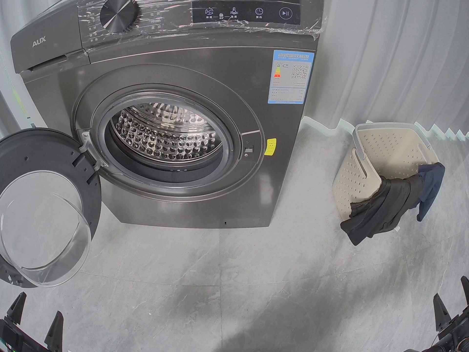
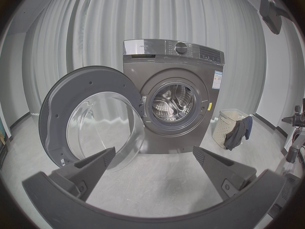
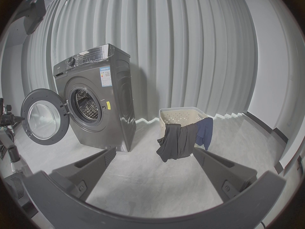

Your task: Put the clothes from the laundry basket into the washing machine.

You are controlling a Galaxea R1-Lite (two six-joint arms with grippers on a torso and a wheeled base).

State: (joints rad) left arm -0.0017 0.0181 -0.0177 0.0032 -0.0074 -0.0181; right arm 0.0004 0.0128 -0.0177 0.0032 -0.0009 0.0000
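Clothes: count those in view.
2. A black garment hangs over the near rim of the basket; a navy one hangs beside it. More may lie hidden inside.

Grey washing machine, cream perforated laundry basket (black and navy clothes).

Perforated plastic laundry basket, matt cloth clothes, brushed-metal washing machine

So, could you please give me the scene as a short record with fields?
Washing machine: grey front-loader on the floor
Door: swung fully open toward the robot's left
Drum: no clothes visible inside
Laundry basket: cream, on the floor right of the machine
Clothes: black garment and blue garment draped over the basket's rim
Left claw: open, empty
Right claw: open, empty
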